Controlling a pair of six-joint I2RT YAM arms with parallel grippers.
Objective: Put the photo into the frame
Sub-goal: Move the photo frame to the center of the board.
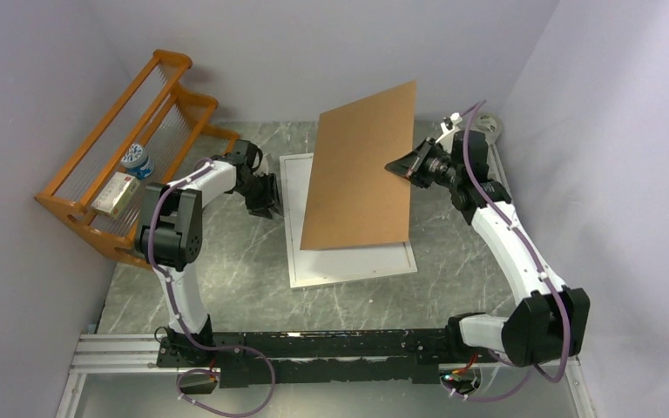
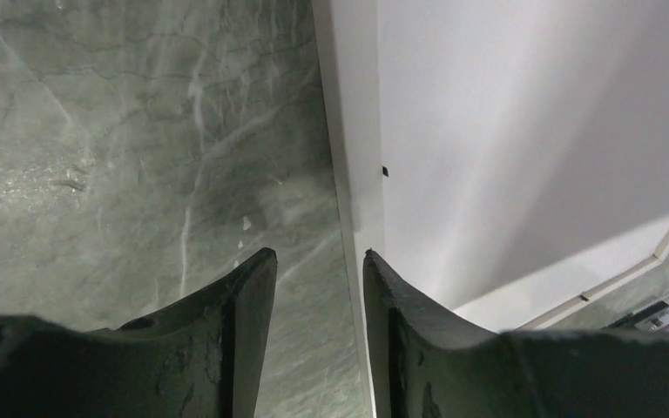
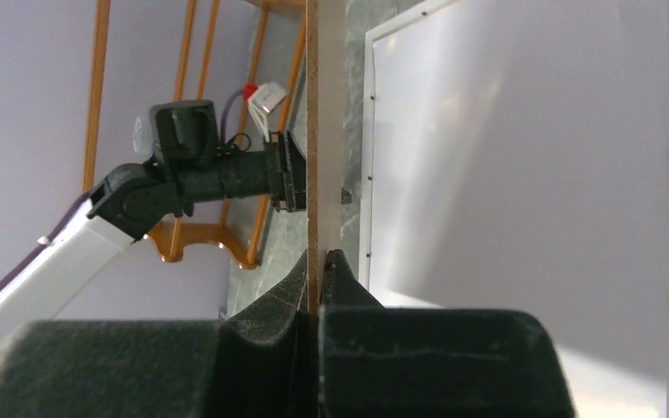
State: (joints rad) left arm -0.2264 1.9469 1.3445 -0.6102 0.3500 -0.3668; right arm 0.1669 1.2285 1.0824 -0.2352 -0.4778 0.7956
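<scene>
Surface (image 1: 226,287): frame (image 1: 353,266) flat, back off; right end effector (image 1: 392,165) pinches backing board (image 1: 357,174); left end effector (image 1: 270,207) spread, 9 o'clock. Next: park board.

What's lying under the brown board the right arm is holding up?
The white frame lies flat on the table beneath the brown board, showing a plain white inside. From above, the board covers much of it; no printed picture shows.

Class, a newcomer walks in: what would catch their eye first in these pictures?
A brown board hangs tilted over the table's middle, pinched at its right edge by the right claw. Beneath it the white frame lies flat, the left claw open at its left edge. An orange rack stands back left.
</scene>
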